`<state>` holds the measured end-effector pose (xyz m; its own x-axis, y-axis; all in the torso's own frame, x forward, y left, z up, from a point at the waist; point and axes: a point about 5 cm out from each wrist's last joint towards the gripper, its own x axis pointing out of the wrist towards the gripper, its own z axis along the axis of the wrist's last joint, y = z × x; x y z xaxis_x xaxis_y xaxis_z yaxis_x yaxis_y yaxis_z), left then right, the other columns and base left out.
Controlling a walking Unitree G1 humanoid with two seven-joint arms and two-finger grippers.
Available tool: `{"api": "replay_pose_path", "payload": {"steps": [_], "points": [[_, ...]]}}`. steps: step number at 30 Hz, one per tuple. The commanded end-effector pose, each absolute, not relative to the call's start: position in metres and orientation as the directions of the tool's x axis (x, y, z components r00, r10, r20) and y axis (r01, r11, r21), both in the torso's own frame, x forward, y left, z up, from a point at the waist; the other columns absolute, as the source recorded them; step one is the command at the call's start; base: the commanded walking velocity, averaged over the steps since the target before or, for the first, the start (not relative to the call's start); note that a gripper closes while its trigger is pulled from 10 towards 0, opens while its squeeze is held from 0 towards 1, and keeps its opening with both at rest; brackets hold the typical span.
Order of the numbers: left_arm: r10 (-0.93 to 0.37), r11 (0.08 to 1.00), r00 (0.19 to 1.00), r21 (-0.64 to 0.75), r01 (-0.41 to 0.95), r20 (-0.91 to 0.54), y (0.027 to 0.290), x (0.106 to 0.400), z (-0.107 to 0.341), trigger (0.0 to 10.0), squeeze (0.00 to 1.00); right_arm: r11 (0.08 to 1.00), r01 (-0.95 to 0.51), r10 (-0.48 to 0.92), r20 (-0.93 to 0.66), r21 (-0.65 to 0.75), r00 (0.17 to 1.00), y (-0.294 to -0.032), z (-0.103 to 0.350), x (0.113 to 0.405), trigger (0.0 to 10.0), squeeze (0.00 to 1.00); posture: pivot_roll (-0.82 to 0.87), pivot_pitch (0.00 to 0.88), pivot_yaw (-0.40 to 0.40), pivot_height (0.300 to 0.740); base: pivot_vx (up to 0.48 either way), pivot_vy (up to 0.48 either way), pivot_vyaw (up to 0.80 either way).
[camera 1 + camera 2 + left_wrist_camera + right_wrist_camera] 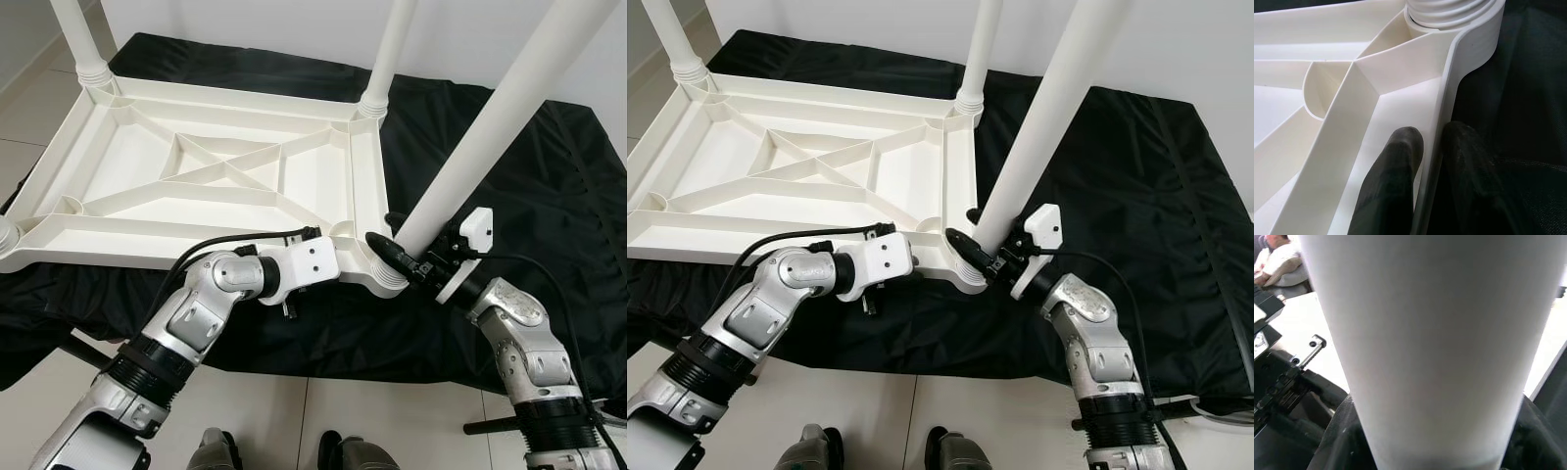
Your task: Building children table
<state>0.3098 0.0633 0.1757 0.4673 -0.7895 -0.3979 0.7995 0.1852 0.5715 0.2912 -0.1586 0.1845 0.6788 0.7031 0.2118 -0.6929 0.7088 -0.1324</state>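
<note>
White tabletop [196,176] upside down on black cloth [549,196]. Leg [490,127] tilted, foot at near-right corner socket [387,279], long axis leaning up-right. Right pincer [402,253] clenched on leg base; left pincer [1430,147] pinching tabletop rim beside socket.

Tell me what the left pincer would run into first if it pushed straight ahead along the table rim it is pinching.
Probably the threaded base of the corner leg: the left pincer straddles the tabletop rim, which curves into that socket just ahead.
</note>
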Motion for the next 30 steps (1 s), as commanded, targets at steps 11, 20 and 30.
{"api": "replay_pose_path", "payload": {"steps": [11,20,30], "points": [[-0.793,0.207,0.500,0.619,0.758,-0.347,0.060,0.310,0.189,10.0,0.00,0.807,-0.587,0.584,0.216,-0.057,0.782,-0.149,0.176,0.275,10.0,0.00,-0.06,0.202,-0.062,0.740,0.000,0.000,0.00],[-0.789,0.211,0.504,0.616,0.759,-0.351,0.061,0.310,0.188,10.0,0.00,0.883,-0.468,0.462,0.222,-0.028,0.859,-0.143,0.174,0.269,10.0,0.00,-0.06,0.205,-0.061,0.740,0.000,0.000,0.00],[-0.788,0.210,0.504,0.615,0.760,-0.354,0.061,0.310,0.188,10.0,0.00,0.946,-0.324,0.313,0.225,0.016,0.923,-0.134,0.174,0.265,10.0,0.00,-0.05,0.209,-0.059,0.740,0.000,0.000,0.00]]}}
